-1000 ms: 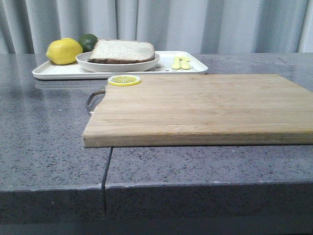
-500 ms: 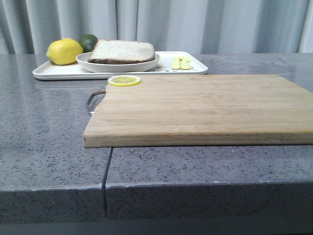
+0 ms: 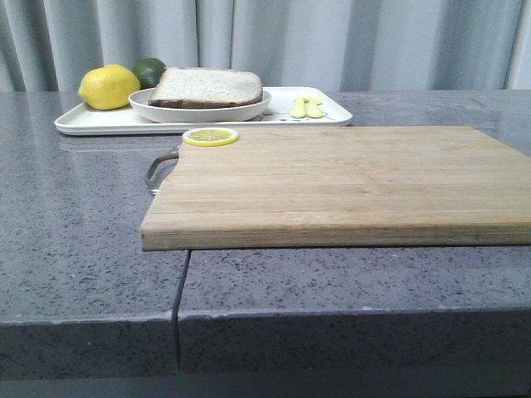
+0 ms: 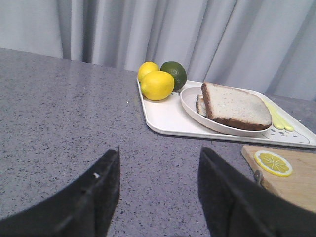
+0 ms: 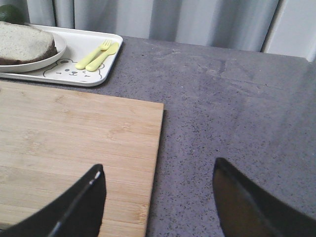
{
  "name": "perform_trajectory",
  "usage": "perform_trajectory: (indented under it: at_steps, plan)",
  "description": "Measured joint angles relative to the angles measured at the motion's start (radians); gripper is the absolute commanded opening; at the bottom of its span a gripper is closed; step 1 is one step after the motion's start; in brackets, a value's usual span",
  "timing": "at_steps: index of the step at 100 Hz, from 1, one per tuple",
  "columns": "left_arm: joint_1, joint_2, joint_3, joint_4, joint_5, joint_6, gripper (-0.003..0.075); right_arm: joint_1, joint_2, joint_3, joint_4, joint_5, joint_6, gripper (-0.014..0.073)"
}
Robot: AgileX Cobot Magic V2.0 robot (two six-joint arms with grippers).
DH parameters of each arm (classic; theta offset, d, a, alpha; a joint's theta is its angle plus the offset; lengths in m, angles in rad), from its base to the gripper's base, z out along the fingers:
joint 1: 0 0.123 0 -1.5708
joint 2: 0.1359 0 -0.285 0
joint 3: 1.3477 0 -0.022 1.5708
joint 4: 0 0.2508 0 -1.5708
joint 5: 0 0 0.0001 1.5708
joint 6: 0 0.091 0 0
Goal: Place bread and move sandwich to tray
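Observation:
The bread, a thick slice with a dark crust, lies on top of a lower slice on the round white plate. No egg shows. The plate stands on the white tray at the back left. The left wrist view shows the bread, plate and tray. My left gripper is open and empty over the grey counter, short of the tray. My right gripper is open and empty over the cutting board's right edge. Neither gripper shows in the front view.
A wooden cutting board lies mid-table with a lemon slice on its far left corner. A lemon, a lime and a yellow fork and spoon lie on the tray. Grey curtains hang behind.

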Motion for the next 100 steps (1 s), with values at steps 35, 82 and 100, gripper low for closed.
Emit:
perform_trajectory:
  at_steps: [35,82,100]
  plan:
    - [0.000,0.000,0.002,0.000,0.000,0.000,0.0080,0.000,0.000,0.000,0.000,0.000,0.000,0.0059]
    - [0.000,0.000,0.002,0.000,0.000,0.000,-0.0019,0.000,0.000,0.000,0.000,0.000,0.000,-0.0067]
    - [0.000,0.000,0.002,0.000,0.000,0.000,-0.0019,0.000,0.000,0.000,0.000,0.000,0.000,-0.0067]
